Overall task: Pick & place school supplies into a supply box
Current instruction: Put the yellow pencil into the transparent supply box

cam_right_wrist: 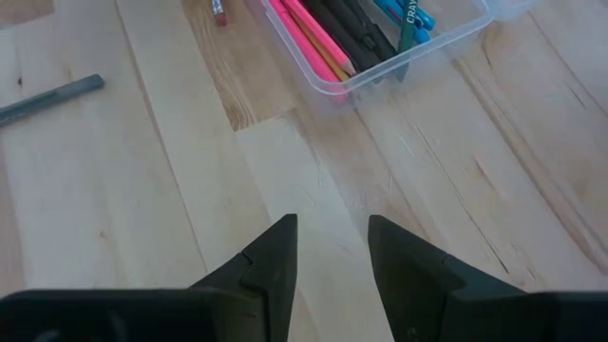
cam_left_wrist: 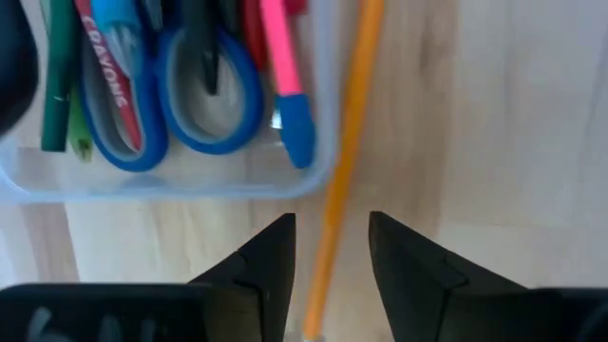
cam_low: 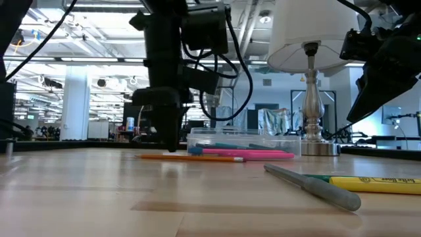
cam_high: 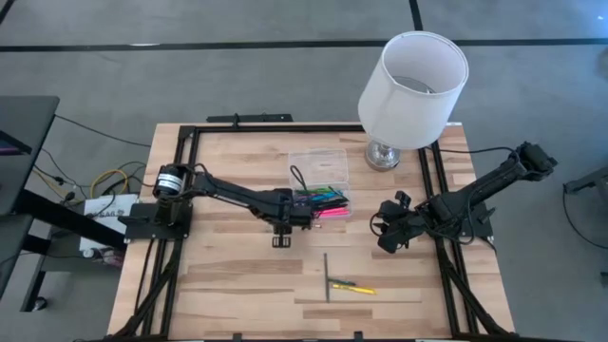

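Note:
The clear supply box (cam_high: pixel 318 166) lies at the table's middle. It holds blue-handled scissors (cam_left_wrist: pixel 204 104), a pink marker (cam_left_wrist: pixel 280 57) and other pens. An orange pencil (cam_left_wrist: pixel 347 142) lies flat on the table right beside the box's wall (cam_left_wrist: pixel 190 180). My left gripper (cam_left_wrist: pixel 332 223) points down over the pencil, open, one finger on each side of it, touching nothing. A grey pen (cam_high: pixel 326 275) and a yellow marker (cam_high: pixel 356 288) lie toward the near edge. My right gripper (cam_right_wrist: pixel 332 223) waits open above bare table right of the box.
A lamp with a white shade (cam_high: pixel 413 81) stands on its metal foot (cam_high: pixel 383 155) at the far right, close to the box. A black frame (cam_high: pixel 275 126) runs around the table's edges. Bare wood lies between the box and the two loose pens.

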Motion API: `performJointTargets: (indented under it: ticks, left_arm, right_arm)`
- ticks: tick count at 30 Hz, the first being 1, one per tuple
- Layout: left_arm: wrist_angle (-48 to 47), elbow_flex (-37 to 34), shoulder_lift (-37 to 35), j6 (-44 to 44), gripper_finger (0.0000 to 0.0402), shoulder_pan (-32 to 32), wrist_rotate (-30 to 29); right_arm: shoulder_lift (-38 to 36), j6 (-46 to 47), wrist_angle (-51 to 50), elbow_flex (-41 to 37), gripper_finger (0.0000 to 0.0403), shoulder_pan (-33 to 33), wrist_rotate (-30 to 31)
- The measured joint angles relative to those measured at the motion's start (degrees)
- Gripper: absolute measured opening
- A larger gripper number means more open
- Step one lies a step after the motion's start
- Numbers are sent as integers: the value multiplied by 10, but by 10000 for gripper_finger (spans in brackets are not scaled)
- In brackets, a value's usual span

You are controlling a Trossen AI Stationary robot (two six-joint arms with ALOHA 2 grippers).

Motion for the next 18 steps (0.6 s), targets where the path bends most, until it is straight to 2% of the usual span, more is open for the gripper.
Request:
performJointTargets:
  ticks: [3, 9, 18]
  left_arm:
    - [3, 0, 0, 28, 130, 21, 23]
    - [7, -15, 0, 91, 130, 51, 107]
    - [38, -44, -3, 85, 130, 47, 116]
  right_arm:
    - [0, 0, 0, 0, 124, 0, 0]
    - [0, 19, -2, 0, 124, 3, 0]
    - [0, 25, -4, 0, 124, 7, 0]
